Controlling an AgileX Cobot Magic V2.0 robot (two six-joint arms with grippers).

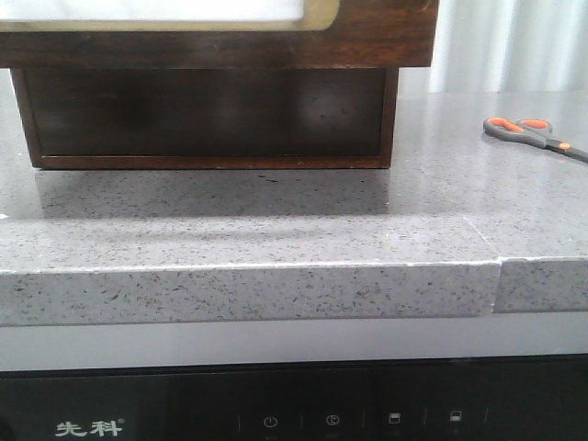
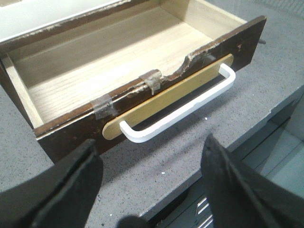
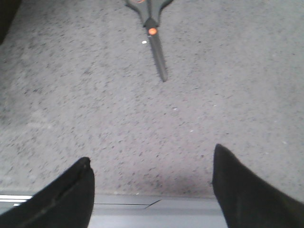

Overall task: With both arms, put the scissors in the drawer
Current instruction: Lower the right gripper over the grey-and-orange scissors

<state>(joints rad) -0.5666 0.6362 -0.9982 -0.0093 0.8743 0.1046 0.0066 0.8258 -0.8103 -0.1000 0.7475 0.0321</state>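
Note:
The scissors [image 1: 537, 135], with grey handles lined in orange, lie flat on the grey countertop at the far right, well away from the drawer [image 1: 211, 115]. In the right wrist view their blades [image 3: 156, 50] point toward my right gripper [image 3: 151, 153], which is open, empty and hanging over the counter's front edge. The handles are cut off by that view's edge. In the left wrist view the dark brown drawer [image 2: 71, 135] is pulled out, with an empty pale wood inside and a white handle [image 2: 185, 107]. My left gripper [image 2: 149, 142] is open and empty in front of that handle. Neither arm shows in the front view.
The speckled grey countertop [image 1: 276, 220] has a thick front edge with a seam [image 1: 499, 276] near the right. A dark appliance panel [image 1: 294, 413] sits below it. The drawer overhangs the brown cabinet body [image 1: 367, 37]. Tape patches [image 2: 152, 80] cover the drawer's chipped top edge.

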